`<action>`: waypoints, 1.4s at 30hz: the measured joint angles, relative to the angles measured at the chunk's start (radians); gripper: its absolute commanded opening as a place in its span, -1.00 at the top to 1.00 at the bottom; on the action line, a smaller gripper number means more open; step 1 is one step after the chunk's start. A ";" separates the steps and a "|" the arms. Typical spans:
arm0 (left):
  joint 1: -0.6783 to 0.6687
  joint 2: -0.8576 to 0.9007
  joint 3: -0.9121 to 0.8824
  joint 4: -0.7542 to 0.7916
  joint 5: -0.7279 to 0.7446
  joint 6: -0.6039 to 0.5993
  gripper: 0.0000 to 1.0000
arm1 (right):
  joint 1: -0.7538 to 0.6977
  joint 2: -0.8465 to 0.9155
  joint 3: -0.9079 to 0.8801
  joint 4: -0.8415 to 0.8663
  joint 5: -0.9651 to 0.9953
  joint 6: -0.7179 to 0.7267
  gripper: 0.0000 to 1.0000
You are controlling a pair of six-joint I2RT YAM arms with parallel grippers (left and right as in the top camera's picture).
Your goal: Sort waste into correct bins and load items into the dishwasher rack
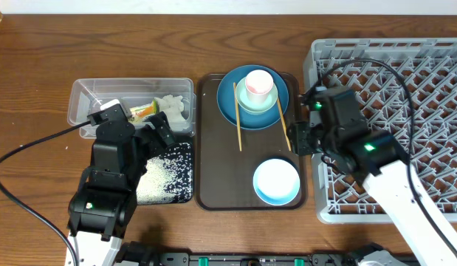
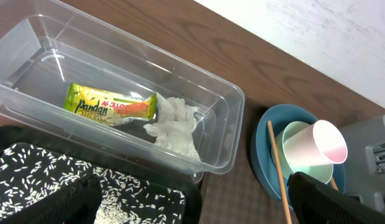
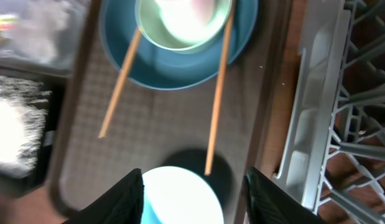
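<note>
On the brown tray [image 1: 213, 148], a dark-blue plate [image 1: 246, 111] carries a pale-green bowl [image 2: 295, 140] with a pink cup [image 1: 259, 83] in it. Two chopsticks [image 1: 237, 118] [image 3: 218, 93] lean off the plate. A white bowl [image 1: 276, 181] sits at the tray's front. My right gripper [image 3: 195, 180] hovers open over that bowl and the right chopstick's tip, holding nothing. The clear tub [image 2: 30, 43] holds a yellow-green wrapper [image 2: 108, 106] and a crumpled napkin [image 2: 176, 124]. Rice [image 2: 117, 199] lies in the black bin [image 1: 184, 151]. My left gripper [image 2: 192, 183] stands wide open above the bin's corner.
The grey dishwasher rack [image 1: 405, 81] fills the right side, its wall [image 3: 310, 112] close beside the tray's right edge. The tub and black bin stand one behind the other left of the tray. Bare wooden table shows at the far left.
</note>
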 measured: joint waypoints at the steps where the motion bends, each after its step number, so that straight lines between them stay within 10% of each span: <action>1: 0.000 0.000 0.000 0.000 0.000 0.000 -0.96 | 0.003 0.021 0.000 0.006 0.008 0.000 -0.05; 22: 0.000 0.024 0.000 0.001 0.000 0.000 -0.96 | 0.013 0.298 0.000 0.109 0.031 0.000 -0.10; 32: 0.000 0.024 0.000 0.001 0.000 0.000 -0.96 | 0.013 0.395 0.000 0.129 0.010 -0.006 0.87; 42: 0.000 0.024 0.000 0.001 0.000 0.000 -0.96 | 0.013 0.401 0.000 0.122 0.007 -0.008 0.98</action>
